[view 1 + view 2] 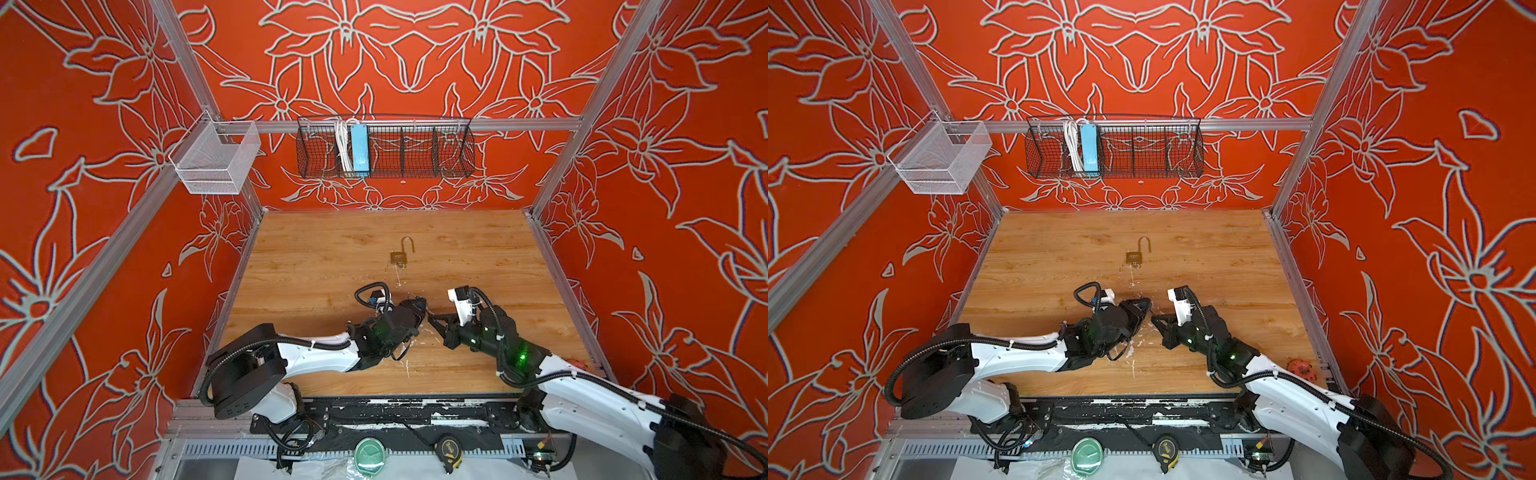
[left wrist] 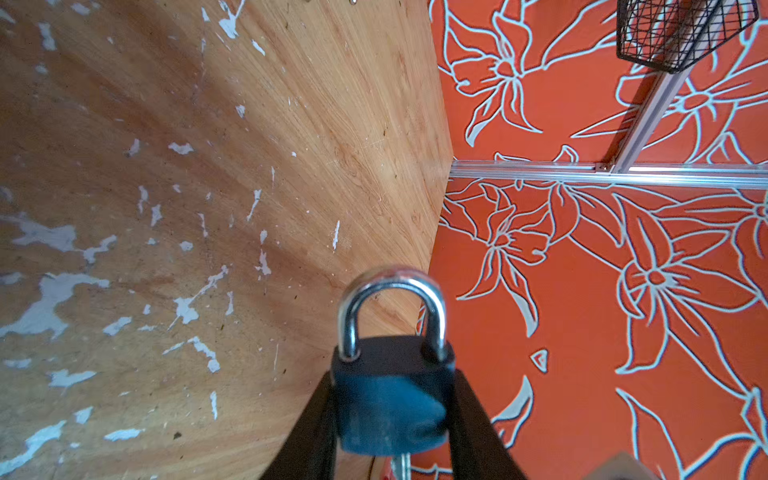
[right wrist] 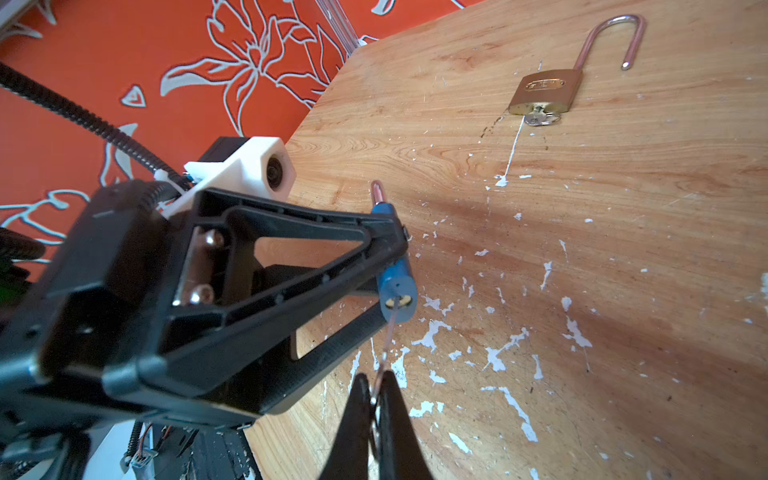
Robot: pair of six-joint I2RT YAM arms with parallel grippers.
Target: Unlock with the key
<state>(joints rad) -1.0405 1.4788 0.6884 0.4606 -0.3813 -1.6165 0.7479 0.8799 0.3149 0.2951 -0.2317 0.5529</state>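
While the left end effector [image 2: 392, 390] grips the dark blue padlock [image 3: 395, 282] by its two flat sides, the right end effector [image 3: 376, 395] is closed on the thin silver metal key [image 3: 388, 336], pinched between its fingertips. The key's blade runs from that pinch to the brass-coloured keyway at the bottom of the padlock body, where its tip meets the slot; how deep it sits cannot be told. In the left wrist view the padlock's silver steel shackle [image 2: 392, 299] has both legs seated in the body. In both top views the two end effectors meet tip to tip over the near middle of the light wooden table [image 1: 478, 257], whose surface is flecked with white chips. Farther back on the table, well apart from both arms, lies a brass padlock [image 1: 398, 257] flat on its side, its long shackle [image 3: 611, 37] open with one leg free, and a small key [image 3: 540, 119] in its base. A black wire basket [image 1: 415, 149] hangs on the red flowered back wall.
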